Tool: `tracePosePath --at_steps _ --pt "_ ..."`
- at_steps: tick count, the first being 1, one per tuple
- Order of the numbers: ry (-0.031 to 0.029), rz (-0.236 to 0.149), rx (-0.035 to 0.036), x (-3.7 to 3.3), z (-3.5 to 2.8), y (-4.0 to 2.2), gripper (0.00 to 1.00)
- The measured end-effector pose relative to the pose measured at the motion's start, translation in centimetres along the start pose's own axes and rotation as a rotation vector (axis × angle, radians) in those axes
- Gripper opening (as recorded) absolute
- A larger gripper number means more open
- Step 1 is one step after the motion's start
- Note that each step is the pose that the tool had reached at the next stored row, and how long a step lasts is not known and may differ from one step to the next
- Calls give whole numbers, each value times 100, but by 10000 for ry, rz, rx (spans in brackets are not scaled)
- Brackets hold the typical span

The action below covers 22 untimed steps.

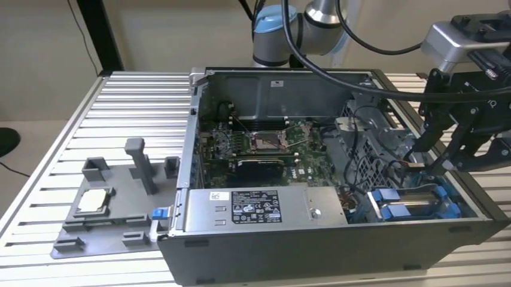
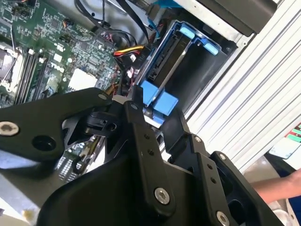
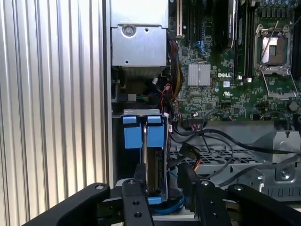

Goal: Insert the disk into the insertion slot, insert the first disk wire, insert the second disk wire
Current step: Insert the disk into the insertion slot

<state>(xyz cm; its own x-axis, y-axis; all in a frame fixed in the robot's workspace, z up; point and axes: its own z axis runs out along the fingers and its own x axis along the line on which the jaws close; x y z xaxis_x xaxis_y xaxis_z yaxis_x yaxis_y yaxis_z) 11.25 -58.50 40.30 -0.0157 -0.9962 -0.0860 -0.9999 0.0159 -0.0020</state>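
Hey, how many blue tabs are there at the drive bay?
4: two large tabs at the end toward the power supply, two smaller tabs at the opposite end. More may be hidden.

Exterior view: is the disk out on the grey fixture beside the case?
No, the disk sits inside the case, near its corner at the exterior view's right.

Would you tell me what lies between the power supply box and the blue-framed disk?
A bundle of wires lies between the power supply box and the disk, in the exterior view.
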Motion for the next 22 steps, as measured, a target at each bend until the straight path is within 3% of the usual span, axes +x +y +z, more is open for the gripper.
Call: tracePosePath --at_steps 8,22 --pt "-54 -3 23 -116 104 -118 100" --pt "-56 -3 23 -195 365 -134 100"
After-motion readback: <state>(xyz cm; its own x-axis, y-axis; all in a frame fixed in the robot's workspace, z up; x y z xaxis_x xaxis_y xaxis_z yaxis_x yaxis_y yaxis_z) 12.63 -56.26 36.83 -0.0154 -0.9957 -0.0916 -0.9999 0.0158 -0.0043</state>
